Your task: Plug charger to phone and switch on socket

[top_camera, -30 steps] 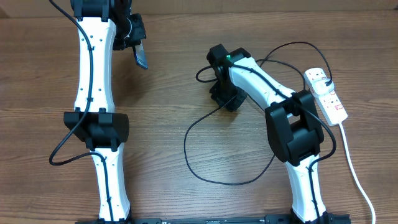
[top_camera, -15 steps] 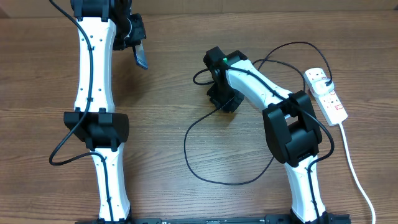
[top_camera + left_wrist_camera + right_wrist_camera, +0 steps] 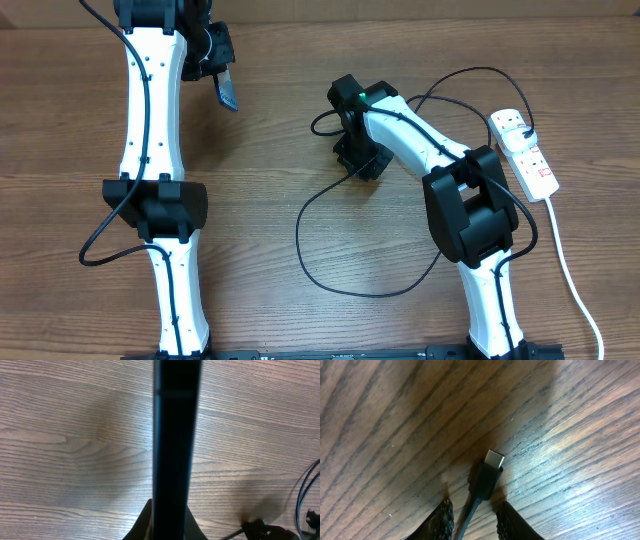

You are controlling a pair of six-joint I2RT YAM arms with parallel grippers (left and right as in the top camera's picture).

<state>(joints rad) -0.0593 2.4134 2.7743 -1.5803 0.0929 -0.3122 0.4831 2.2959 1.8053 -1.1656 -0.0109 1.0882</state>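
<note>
**Supervisor:** Where did the charger's connector (image 3: pixel 489 479) lie?

**Inspector:** Flat on the counter (image 3: pixel 570 420), lower centre of the right wrist view, with its metal tip pointing up-frame. Its cable (image 3: pixel 466 515) ran down between the right jaws. These stood either side of it, just behind the connector. They were not pinching it.

**Supervisor:** And the phone (image 3: pixel 172 445)?

**Inspector:** Clenched edge-on in the left jaws at upper left of the overhead view, apparently raised off the counter and presumably presented for plugging. The socket (image 3: pixel 525 155) lay at far right, well apart from both.
</note>
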